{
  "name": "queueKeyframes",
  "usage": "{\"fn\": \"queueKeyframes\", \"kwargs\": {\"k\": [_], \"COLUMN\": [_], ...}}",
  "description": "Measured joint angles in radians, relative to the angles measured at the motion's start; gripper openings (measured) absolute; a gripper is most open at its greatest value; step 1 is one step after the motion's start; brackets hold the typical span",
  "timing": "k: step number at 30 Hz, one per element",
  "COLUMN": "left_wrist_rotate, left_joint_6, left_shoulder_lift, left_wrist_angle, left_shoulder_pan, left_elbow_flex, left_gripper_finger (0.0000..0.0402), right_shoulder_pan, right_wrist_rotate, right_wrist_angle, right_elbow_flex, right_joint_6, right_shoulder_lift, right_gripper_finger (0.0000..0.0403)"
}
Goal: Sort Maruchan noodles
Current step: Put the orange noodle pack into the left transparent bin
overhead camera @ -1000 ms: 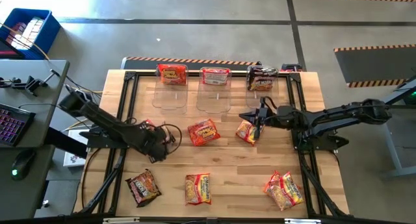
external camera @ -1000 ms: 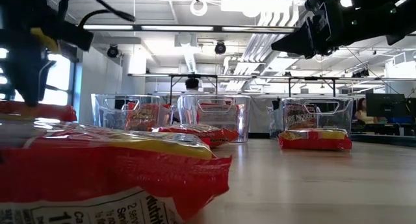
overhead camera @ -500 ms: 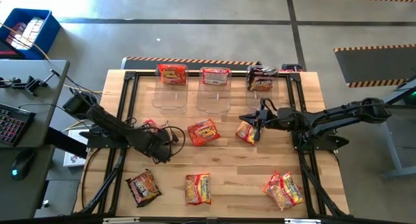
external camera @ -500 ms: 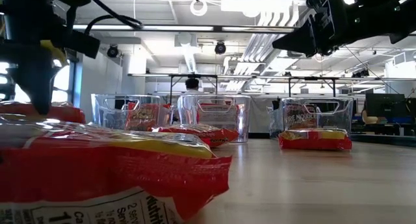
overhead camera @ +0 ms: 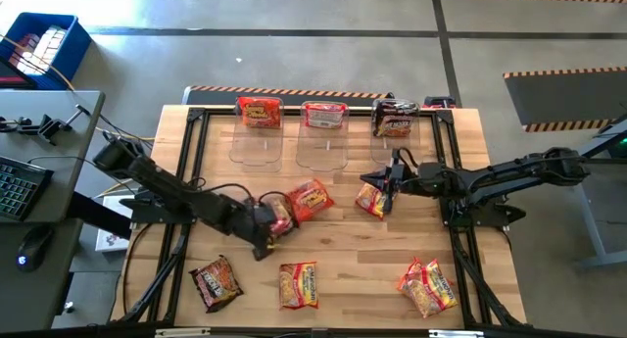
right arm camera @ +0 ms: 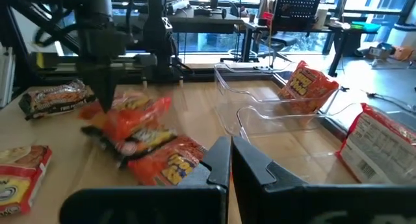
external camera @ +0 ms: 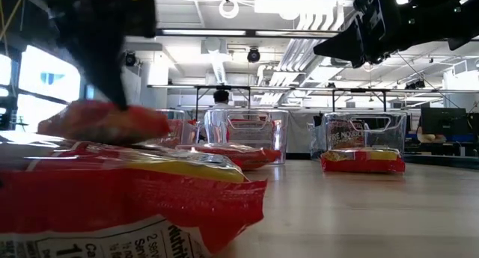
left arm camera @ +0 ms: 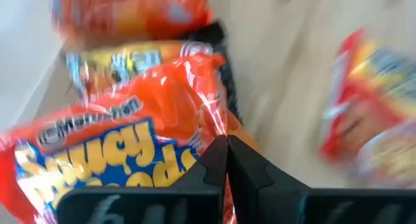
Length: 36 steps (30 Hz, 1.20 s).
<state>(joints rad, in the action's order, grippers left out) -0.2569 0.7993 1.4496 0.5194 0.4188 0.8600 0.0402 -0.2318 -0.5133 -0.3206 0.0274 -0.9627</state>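
Observation:
My left gripper (overhead camera: 266, 220) is shut on an orange-red Maruchan noodles packet (overhead camera: 280, 213), which hangs over the table's left-middle, beside another orange packet (overhead camera: 308, 198). In the low view the held packet (external camera: 105, 122) floats below the dark fingers (external camera: 111, 78). My right gripper (overhead camera: 389, 189) is shut and holds nothing. It hovers above an orange packet (overhead camera: 370, 199) that lies flat right of centre. More packets lie flat near the front edge: a dark one (overhead camera: 216, 282), an orange one (overhead camera: 298, 284) and two overlapping (overhead camera: 426, 286). My left gripper pinches the crinkled plastic at one edge of the orange-red packet (left arm camera: 208, 130) between its two fingers. The fingers come from above, pointing down. The packet hangs below them, slightly tilted, clear of the table (right arm camera: 130, 117).
Three clear bins (overhead camera: 257, 137) (overhead camera: 321, 140) (overhead camera: 394, 127) stand in a row at the far edge, holding an orange, a red-and-white and a dark packet. Bare wood shows in the middle between the packets. A person stands in the room beyond (external camera: 219, 112).
My left gripper has shut on the orange-red packet at the table's left, lifted it clear and carried it toward the right edge, up to the orange packet in the middle.

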Motion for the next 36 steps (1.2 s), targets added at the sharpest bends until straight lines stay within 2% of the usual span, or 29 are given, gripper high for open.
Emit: {"fn": "queueKeyframes", "kwargs": {"k": [5,10,14,18,22,27,30,36], "left_wrist_rotate": [0.020,0.073,0.138,0.144,0.153,0.170,0.170,0.158], "left_joint_6": [-0.123,-0.202,-0.252,-0.262,-0.262,-0.265,-0.295,-0.366], "left_shoulder_lift": [0.021,0.061,0.087,0.114,0.155,0.223,0.251,0.262], "left_wrist_angle": [-0.256,-0.468,-0.550,-0.643,-0.755,-0.863,-0.905,-0.928], "left_shoulder_pan": [-0.044,-0.086,-0.109,-0.133,-0.150,-0.153,-0.152,-0.147], "left_elbow_flex": [0.000,0.000,0.000,0.000,0.002,0.001,0.001,0.001], "left_gripper_finger": [0.0000,0.0000,0.0000,0.0000,0.0000,0.0000,0.0000,0.0000], "right_shoulder_pan": [0.000,0.000,0.024,0.074,0.132,0.176,0.191,0.232], "right_wrist_rotate": [0.031,0.059,0.068,0.072,0.094,0.110,0.121,0.161], "right_wrist_angle": [0.006,0.061,0.131,0.111,-0.011,-0.202,-0.254,-0.285], "right_elbow_flex": [0.000,0.000,0.000,0.000,0.000,0.000,0.000,-0.014], "right_joint_6": [-0.061,-0.223,-0.351,-0.481,-0.701,-1.101,-1.300,-1.516], "right_shoulder_lift": [0.000,-0.006,-0.045,-0.134,-0.240,-0.361,-0.421,-0.531], "right_gripper_finger": [0.0000,0.0008,0.0041,0.0090,0.0140,0.0192,0.0215,0.0242]}}
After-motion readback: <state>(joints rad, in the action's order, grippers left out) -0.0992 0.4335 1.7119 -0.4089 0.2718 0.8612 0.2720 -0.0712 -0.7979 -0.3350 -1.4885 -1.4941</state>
